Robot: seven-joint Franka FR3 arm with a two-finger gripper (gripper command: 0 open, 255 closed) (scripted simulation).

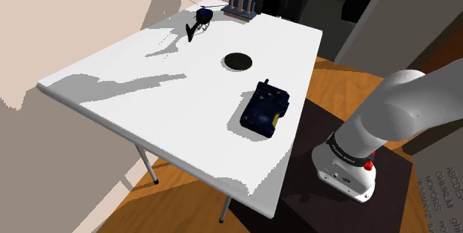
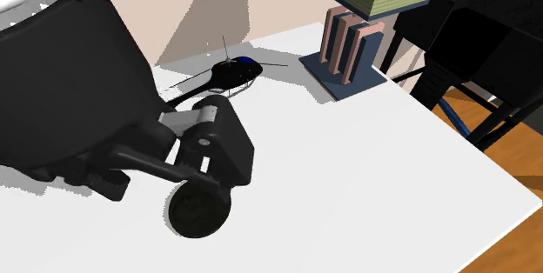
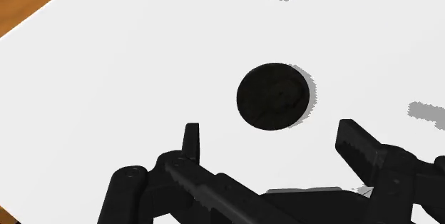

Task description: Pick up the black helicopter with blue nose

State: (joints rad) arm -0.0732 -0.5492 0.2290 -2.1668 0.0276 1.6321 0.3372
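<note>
Helicopter (image 1: 199, 22) near rack (image 1: 243, 1) | black disc (image 1: 239, 61) between it and spread claw (image 3: 270, 126)

White, rounded arm (image 1: 404, 109) with dark joint ring and small red base marks; all-black, blocky two-fingered hand (image 3: 271, 128)

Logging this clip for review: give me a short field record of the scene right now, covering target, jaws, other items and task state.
target: helicopter, black, at the far corner of the table
jaws: open, over the disc, holding nothing, well short of the helicopter
other items: dark blue and yellow toy, apart from the disc; rack beside the helicopter
task state: helicopter not yet grasped
</note>
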